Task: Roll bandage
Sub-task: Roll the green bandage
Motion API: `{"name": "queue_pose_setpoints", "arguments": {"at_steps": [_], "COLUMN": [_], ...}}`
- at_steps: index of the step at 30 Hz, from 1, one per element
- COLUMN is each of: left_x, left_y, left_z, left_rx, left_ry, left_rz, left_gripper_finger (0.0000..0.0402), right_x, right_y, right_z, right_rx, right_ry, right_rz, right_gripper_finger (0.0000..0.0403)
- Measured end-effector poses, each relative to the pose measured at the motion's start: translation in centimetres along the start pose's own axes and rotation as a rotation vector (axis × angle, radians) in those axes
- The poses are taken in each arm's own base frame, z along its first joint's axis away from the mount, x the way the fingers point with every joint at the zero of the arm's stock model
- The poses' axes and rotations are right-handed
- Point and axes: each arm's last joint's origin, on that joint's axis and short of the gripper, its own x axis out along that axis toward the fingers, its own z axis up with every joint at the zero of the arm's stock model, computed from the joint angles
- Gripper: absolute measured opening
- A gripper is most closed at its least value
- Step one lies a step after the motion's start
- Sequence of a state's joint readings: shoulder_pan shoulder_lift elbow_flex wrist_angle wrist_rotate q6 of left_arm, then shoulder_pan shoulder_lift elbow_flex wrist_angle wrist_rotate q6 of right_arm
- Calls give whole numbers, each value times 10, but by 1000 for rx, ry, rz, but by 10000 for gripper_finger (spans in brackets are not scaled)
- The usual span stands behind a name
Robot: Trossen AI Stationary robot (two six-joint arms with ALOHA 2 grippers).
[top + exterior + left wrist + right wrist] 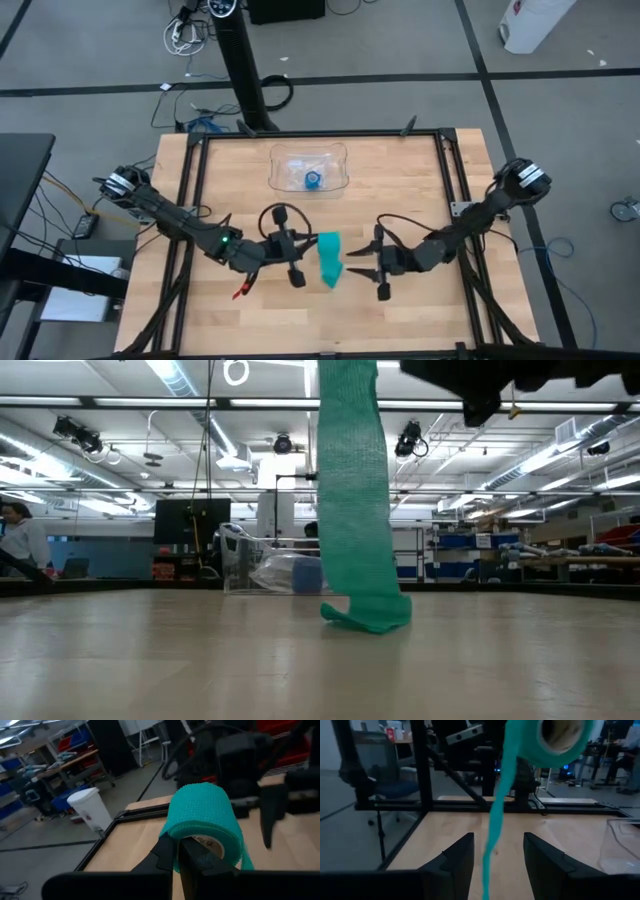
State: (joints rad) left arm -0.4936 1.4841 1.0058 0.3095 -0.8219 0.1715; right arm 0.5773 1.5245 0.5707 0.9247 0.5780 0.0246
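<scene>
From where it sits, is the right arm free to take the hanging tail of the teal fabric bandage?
Probably yes: the right gripper has open jaws and the bandage tail hangs just ahead of them, nothing between.

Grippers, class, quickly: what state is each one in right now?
Left gripper: shut on the teal-green fabric bandage, gripping its roll.
Right gripper: open, holding nothing; the hanging strip is just ahead of its fingers.
</scene>
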Motion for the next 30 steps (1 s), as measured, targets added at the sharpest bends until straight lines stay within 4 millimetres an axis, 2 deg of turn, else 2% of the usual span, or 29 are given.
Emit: {"name": "queue_pose_setpoints", "arguments": {"at_steps": [8, 21, 26, 30], "left_x": [4, 6, 7, 7], "left_y": [4, 9, 11, 9], "left_z": [1, 5, 9, 12], "left_rx": [-17, -59, -95, -128], "left_ry": [-6, -38, -77, -109], "left_rz": [18, 62, 45, -22], "left_gripper_finger": [16, 16, 16, 16], "right_x": [20, 35, 36, 37], "right_y": [-10, -22, -24, -25], "right_z": [-10, -20, -20, -21], "right_rx": [20, 59, 28, -23], "right_ry": [19, 10, 18, 27], "right_rz": [5, 7, -3, -8], "right_gripper_finger": [162, 156, 129, 81]}}
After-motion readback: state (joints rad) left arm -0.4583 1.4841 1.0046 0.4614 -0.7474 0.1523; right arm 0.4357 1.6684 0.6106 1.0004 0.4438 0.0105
